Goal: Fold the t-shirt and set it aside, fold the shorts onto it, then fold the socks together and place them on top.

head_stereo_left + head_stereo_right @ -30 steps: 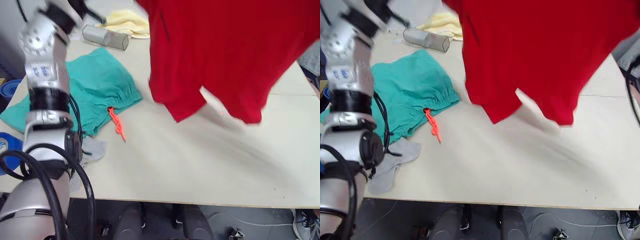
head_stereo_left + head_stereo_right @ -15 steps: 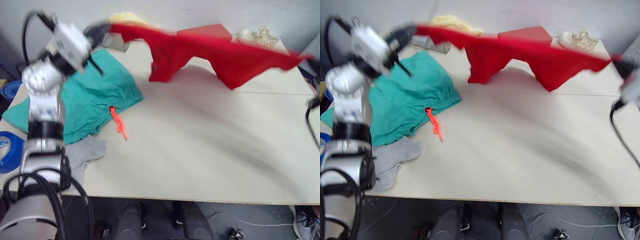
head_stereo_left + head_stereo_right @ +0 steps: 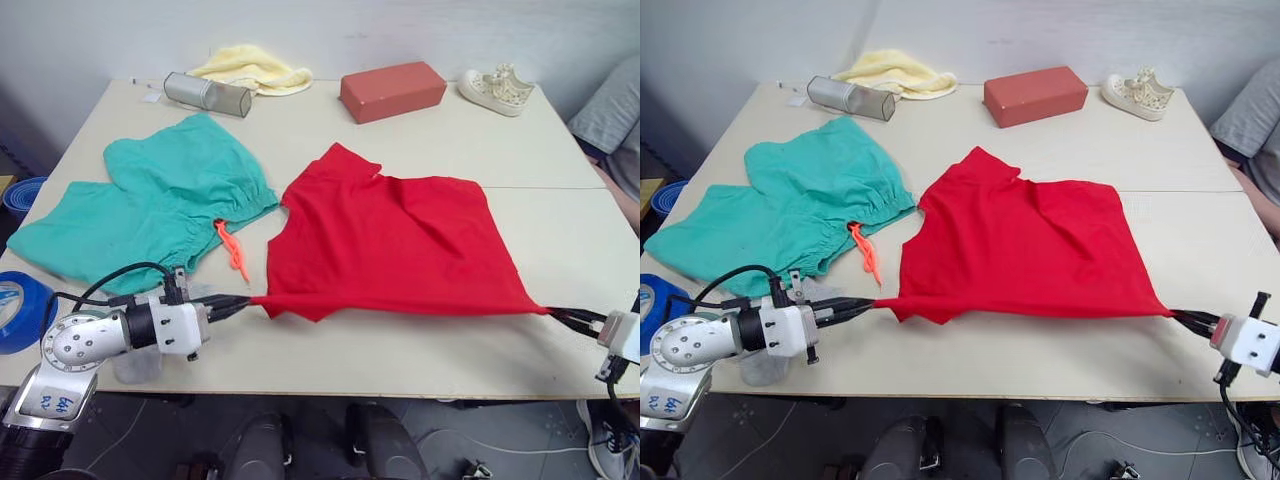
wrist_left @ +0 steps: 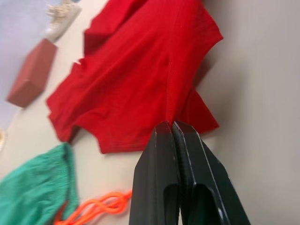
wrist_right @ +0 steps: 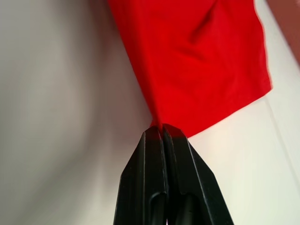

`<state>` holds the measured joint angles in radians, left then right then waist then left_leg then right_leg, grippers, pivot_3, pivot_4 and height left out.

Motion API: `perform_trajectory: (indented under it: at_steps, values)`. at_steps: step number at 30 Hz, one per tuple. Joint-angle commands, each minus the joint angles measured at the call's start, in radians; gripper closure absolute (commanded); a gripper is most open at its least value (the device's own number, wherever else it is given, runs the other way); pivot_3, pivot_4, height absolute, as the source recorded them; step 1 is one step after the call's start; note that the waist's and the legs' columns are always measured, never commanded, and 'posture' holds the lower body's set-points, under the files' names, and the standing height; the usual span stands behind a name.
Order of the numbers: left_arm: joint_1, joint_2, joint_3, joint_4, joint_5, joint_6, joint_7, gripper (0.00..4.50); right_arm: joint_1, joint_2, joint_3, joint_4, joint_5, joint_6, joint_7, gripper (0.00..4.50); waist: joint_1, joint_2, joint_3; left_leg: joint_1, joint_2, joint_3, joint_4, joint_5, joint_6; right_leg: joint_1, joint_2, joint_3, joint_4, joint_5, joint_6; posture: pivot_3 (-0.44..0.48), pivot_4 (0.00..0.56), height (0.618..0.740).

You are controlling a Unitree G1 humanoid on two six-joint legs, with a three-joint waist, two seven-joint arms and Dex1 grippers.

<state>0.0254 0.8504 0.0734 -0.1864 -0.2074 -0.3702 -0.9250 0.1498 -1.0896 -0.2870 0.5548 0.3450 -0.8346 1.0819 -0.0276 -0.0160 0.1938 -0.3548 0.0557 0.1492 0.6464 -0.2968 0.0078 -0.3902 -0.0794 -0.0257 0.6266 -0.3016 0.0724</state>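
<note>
You have the t-shirt (image 3: pixel 1025 245) lying spread on the table (image 3: pixel 1040 350), stretched between your two pincers along its near edge. The left pincer (image 3: pixel 872 303) is pinched tight on the near left corner of the red cloth; the right pincer (image 3: pixel 1176 316) is pinched tight on the near right corner. Both corners are drawn out to thin points at the fingertips.

Both arms are held low, near the table's front edge. The left forearm lies nearly level, pointing inward to the right. The right wrist sits at the table's front right corner, pointing inward to the left.

The shorts (image 3: pixel 790 205) lie crumpled on the left side of the table, just beside the t-shirt's neck end, with the orange drawstring (image 3: pixel 866 255) trailing toward the front. One grey sock (image 3: pixel 770 365) shows partly under your left wrist, at the front edge.

At the far edge: a metal cylinder (image 3: pixel 850 98), a pale yellow cloth (image 3: pixel 897 72), a red-brown block (image 3: pixel 1035 95), a white sneaker (image 3: pixel 1139 92).

The left wrist view gives you the fingers (image 4: pixel 192 168) pressed together on a fold of red cloth, the drawstring close by. The right wrist view gives you the same tight pinch (image 5: pixel 161 140) on the hem corner.
</note>
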Motion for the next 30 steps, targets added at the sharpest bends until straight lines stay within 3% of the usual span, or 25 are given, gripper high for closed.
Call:
perform_trajectory:
  at_steps: [1,6,10,13,19,30]
  values:
    - [0.013,0.028,-0.013,-0.059,-0.1,0.062,-0.087,4.5,0.081,-0.016,-0.088,-0.13,0.135,0.133,0.069,4.47,-0.001,0.0,0.0,-0.001,0.001,0.0,-0.001,0.0,0.0,-0.001,0.001,0.0,0.0,0.0,0.0,0.0,0.15,0.74]
    - [0.064,0.1,-0.02,-0.123,-0.248,0.194,-0.258,4.5,0.312,-0.036,-0.168,-0.4,0.263,0.442,0.203,4.47,-0.002,0.0,0.0,-0.001,0.006,0.0,-0.001,-0.002,-0.002,-0.003,0.005,0.0,0.0,-0.002,-0.002,0.0,0.15,0.74]
    - [0.14,0.228,-0.044,-0.195,-0.32,0.382,-0.387,4.5,0.447,-0.058,-0.241,-0.474,0.204,0.599,0.257,4.47,-0.004,0.001,0.0,-0.001,0.007,0.001,0.0,-0.004,-0.005,-0.003,0.006,0.001,0.0,-0.003,-0.004,0.0,0.15,0.74]
    - [0.159,0.249,-0.06,-0.245,-0.343,0.48,-0.39,4.5,0.525,-0.052,-0.284,-0.532,0.183,0.707,0.281,4.47,-0.001,0.0,0.0,-0.001,0.007,0.001,0.0,-0.005,-0.007,-0.003,0.006,0.002,-0.001,-0.012,-0.02,0.0,0.15,0.74]
    - [0.142,0.228,-0.105,-0.247,-0.254,0.489,-0.397,4.5,0.538,-0.001,-0.286,-0.573,0.081,0.747,0.247,4.47,0.0,0.0,-0.001,-0.002,0.007,0.001,0.0,-0.005,-0.007,-0.003,0.007,0.002,-0.003,-0.011,-0.02,0.0,0.15,0.74]
    - [0.035,0.222,-0.027,-0.147,-0.31,0.564,-0.454,4.5,0.506,0.067,-0.377,-0.602,0.092,0.772,0.29,4.47,-0.001,-0.001,-0.001,-0.003,0.007,0.001,0.0,-0.006,-0.007,-0.004,0.007,0.002,-0.004,-0.011,-0.02,0.0,0.15,0.74]
